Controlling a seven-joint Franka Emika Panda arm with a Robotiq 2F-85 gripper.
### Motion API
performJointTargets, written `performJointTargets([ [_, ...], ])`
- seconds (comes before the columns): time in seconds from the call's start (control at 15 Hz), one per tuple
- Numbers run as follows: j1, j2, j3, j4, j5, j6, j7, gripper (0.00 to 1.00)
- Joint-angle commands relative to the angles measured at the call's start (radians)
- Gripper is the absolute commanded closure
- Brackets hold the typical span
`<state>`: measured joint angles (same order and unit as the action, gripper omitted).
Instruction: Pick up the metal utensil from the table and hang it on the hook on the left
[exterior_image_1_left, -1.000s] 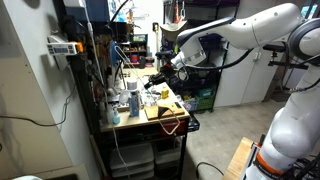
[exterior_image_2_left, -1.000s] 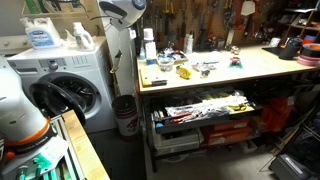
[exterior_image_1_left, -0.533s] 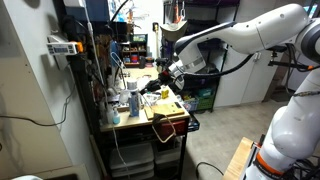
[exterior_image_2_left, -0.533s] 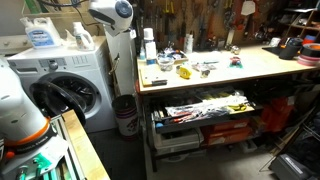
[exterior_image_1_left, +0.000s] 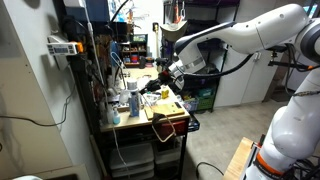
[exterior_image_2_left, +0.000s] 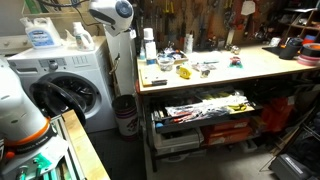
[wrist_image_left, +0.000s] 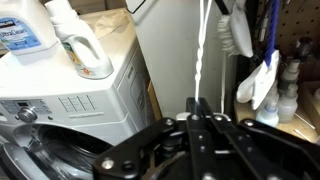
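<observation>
In the wrist view my gripper (wrist_image_left: 200, 106) is shut on the metal utensil (wrist_image_left: 200, 50), a thin white twisted wire that runs straight up from the fingertips in front of a white panel. In an exterior view the gripper (exterior_image_1_left: 172, 70) hangs by the near end of the table (exterior_image_1_left: 166, 112). In an exterior view only the arm's white wrist (exterior_image_2_left: 112, 12) shows at the top, left of the table (exterior_image_2_left: 250, 66); the jaws and the utensil are too small to make out there. I cannot make out a hook.
A washing machine (wrist_image_left: 70, 110) with detergent bottles (wrist_image_left: 80, 40) on top stands beside the table, also in an exterior view (exterior_image_2_left: 70, 85). White brushes (wrist_image_left: 240, 35) hang by a pegboard (wrist_image_left: 300, 30). Bottles and tools (exterior_image_2_left: 185, 68) clutter the tabletop.
Between one second and half a second ago the arm shifted with the utensil toward the washing-machine end of the table. Since then nothing has visibly moved.
</observation>
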<state>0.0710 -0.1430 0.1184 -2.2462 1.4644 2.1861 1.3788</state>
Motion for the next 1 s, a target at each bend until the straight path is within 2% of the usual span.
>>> performJointTargets([
  [0.0, 0.007, -0.028, -0.002, 0.0, 0.027, 0.0, -0.07, 0.99],
  [0.6, 0.013, -0.11, -0.009, -0.056, 0.232, -0.051, -0.257, 0.99],
  [0.93, 0.014, -0.109, -0.011, -0.115, 0.381, -0.059, -0.452, 0.99],
])
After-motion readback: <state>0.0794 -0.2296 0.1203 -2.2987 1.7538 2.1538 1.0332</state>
